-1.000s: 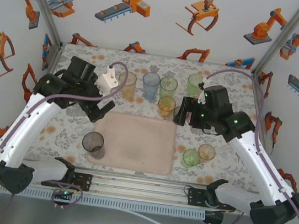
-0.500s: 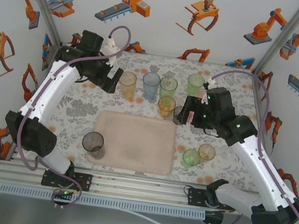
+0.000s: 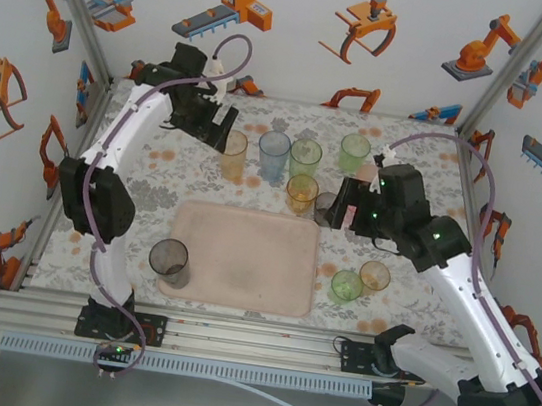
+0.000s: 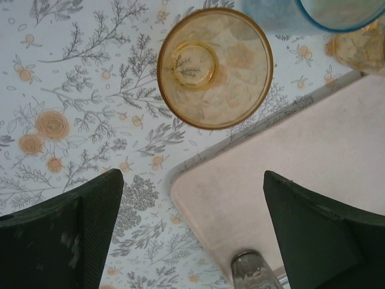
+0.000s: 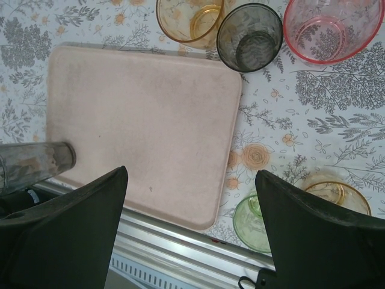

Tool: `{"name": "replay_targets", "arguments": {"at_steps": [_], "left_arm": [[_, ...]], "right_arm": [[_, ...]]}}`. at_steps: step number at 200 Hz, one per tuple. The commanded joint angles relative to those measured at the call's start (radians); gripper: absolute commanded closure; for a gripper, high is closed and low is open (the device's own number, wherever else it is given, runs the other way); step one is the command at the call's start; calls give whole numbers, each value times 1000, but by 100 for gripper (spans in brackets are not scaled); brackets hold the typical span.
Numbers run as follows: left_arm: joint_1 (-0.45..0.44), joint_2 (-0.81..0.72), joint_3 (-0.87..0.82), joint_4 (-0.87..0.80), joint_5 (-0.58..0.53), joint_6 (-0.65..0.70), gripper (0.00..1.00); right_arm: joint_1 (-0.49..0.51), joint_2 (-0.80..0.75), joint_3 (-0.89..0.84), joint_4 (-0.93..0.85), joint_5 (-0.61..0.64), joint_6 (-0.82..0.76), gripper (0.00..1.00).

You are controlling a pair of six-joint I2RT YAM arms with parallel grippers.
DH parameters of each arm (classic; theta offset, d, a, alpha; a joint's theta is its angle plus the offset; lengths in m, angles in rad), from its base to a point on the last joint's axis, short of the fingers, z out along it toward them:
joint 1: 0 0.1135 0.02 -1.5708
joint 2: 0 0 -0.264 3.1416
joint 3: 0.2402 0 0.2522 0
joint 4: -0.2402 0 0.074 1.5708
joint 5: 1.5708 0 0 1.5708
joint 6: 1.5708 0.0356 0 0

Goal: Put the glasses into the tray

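Pale pink flat tray has one grey plastic tumbler at its near-left corner, rest outside. Left gripper and right gripper both gape empty. Left hangs over an orange translucent tumbler; coming down off-centre I'd tip it into the blue tumbler just beside

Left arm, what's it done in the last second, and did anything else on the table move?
The left arm swung away from the tray's left side and stretched toward the table's far-left corner, its fingers open and empty by the amber glass. Nothing was picked up or let go. The right arm barely shifted; the glasses and tray stayed put.
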Motion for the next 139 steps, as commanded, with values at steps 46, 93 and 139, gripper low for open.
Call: {"name": "replay_targets", "arguments": {"at_steps": [46, 93, 139], "left_arm": [[0, 101, 156, -38, 12, -29, 14], [0, 133, 181, -40, 17, -36, 18], [1, 180, 212, -39, 12, -41, 24]], "right_arm": [[6, -49, -16, -40, 40, 9, 22], [6, -44, -26, -40, 41, 7, 22], [6, -56, -33, -45, 46, 5, 22]]}}
